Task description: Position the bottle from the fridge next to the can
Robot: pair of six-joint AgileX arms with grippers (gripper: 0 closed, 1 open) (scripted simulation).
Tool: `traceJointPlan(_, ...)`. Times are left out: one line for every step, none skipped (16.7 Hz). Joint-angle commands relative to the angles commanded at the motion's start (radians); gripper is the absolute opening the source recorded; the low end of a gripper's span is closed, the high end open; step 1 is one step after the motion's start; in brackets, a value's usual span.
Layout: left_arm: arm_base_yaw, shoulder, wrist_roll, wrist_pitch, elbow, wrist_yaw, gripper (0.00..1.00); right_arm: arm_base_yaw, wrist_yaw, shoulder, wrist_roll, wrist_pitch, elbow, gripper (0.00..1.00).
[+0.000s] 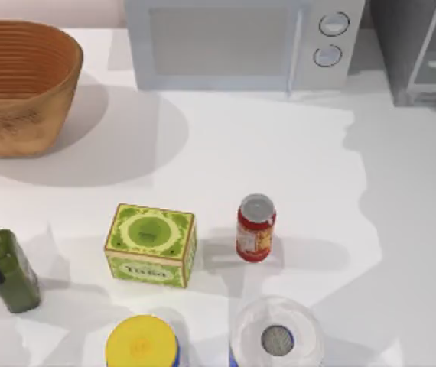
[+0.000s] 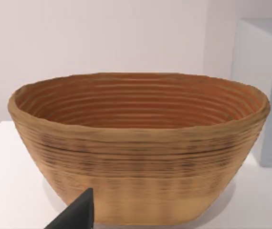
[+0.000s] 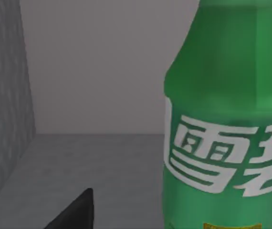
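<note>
- Our right end effector (image 3: 81, 210) is inside the fridge (image 3: 7, 95), near the bottle (image 3: 226, 124); grip state we cannot tell.
- We should center on the bottle before closing.
- The can (image 1: 255, 228) waits mid-frame on the surface (image 1: 294, 153).

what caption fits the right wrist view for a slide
Right wrist camera close on the upright green bottle standing inside the grey fridge.

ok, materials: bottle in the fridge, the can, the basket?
Bottle: looks like translucent green plastic, glossy, with white printed characters. Can: probably metal, going by its silver top; the red printed wall could be a wrap. Basket: seems woven or coiled fibre, tan and matte, with ridged horizontal bands.
</note>
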Motion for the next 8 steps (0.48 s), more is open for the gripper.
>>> traceJointPlan(0.000, 0.000, 0.000, 0.000, 0.000, 0.000, 1.00, 0.001, 0.003, 0.016, 0.000, -0.013, 0.030, 1.00)
traceJointPlan(0.000, 0.000, 0.000, 0.000, 0.000, 0.000, 1.00, 0.004, 0.005, 0.034, 0.000, -0.029, 0.064, 1.00)
traceJointPlan(0.000, 0.000, 0.000, 0.000, 0.000, 0.000, 1.00, 0.006, 0.008, 0.053, 0.000, -0.047, 0.102, 1.00)
traceJointPlan(0.000, 0.000, 0.000, 0.000, 0.000, 0.000, 1.00, 0.009, 0.011, 0.072, -0.001, -0.066, 0.140, 1.00)
traceJointPlan(0.000, 0.000, 0.000, 0.000, 0.000, 0.000, 1.00, 0.012, 0.013, 0.091, -0.001, -0.084, 0.177, 1.00)
traceJointPlan(0.000, 0.000, 0.000, 0.000, 0.000, 0.000, 1.00, 0.014, 0.016, 0.107, -0.001, -0.101, 0.211, 1.00)
traceJointPlan(0.000, 0.000, 0.000, 0.000, 0.000, 0.000, 1.00, 0.016, 0.018, 0.120, -0.001, -0.115, 0.238, 1.00)
traceJointPlan(0.000, 0.000, 0.000, 0.000, 0.000, 0.000, 1.00, 0.018, 0.020, 0.129, -0.001, -0.125, 0.256, 1.00)
